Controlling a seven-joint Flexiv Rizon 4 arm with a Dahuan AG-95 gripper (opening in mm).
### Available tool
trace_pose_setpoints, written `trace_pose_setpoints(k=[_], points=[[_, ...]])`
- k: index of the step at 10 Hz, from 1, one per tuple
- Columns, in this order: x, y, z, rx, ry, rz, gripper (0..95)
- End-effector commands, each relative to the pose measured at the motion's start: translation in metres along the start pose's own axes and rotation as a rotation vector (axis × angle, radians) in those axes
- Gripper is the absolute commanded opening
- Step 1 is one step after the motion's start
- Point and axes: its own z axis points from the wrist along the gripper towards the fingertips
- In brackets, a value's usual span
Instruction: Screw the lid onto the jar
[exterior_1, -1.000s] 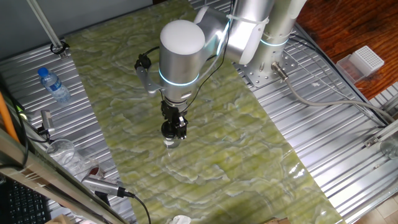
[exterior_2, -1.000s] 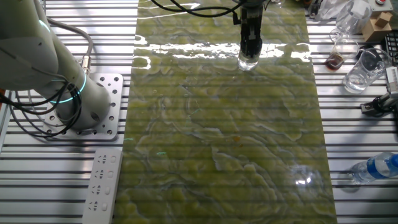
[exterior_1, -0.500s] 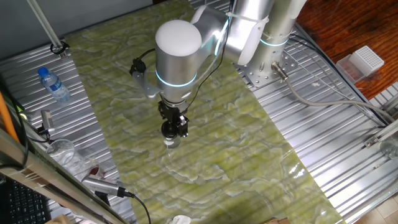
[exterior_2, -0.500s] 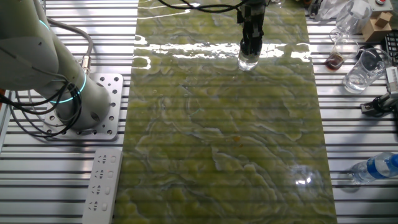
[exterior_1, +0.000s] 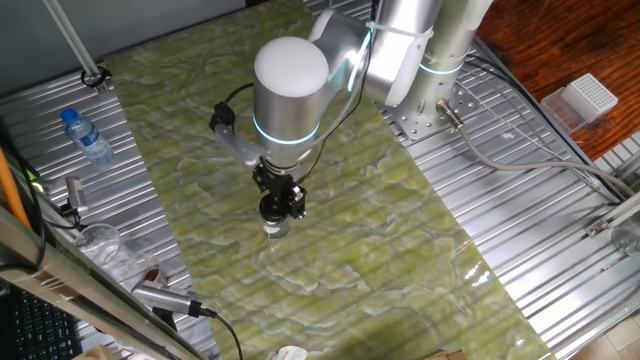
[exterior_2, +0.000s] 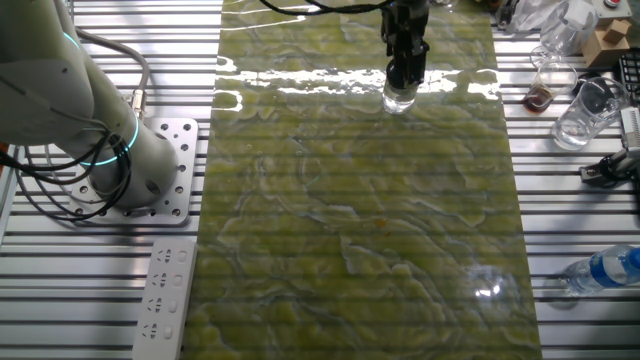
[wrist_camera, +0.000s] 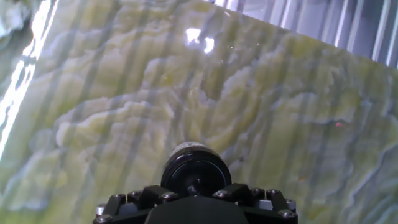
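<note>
The wrist has turned a little since half a second ago, while the gripper (exterior_1: 275, 210) stays pinched on the lid (wrist_camera: 194, 173) atop the jar (exterior_2: 399, 97). Only the hand view shows that black cap's round face (the jar hides beneath it). The clear jar stands upright on the green mat (exterior_2: 360, 230).

Silver-grey arm (exterior_1: 290, 85) with glowing cyan joint rings, black cables, and a black screw-studded hand (exterior_1: 279, 203).
</note>
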Motion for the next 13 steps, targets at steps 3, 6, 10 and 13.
trace_pose_setpoints(k=[3, 6, 10, 13], points=[[0.001, 0.001, 0.001, 0.022, 0.033, -0.137, 76.0], [-0.005, -0.002, -0.001, 0.018, 0.041, -0.114, 57.0], [-0.011, -0.004, -0.003, 0.007, 0.063, -0.115, 57.0], [-0.011, -0.004, -0.003, -0.011, 0.070, -0.098, 57.0]])
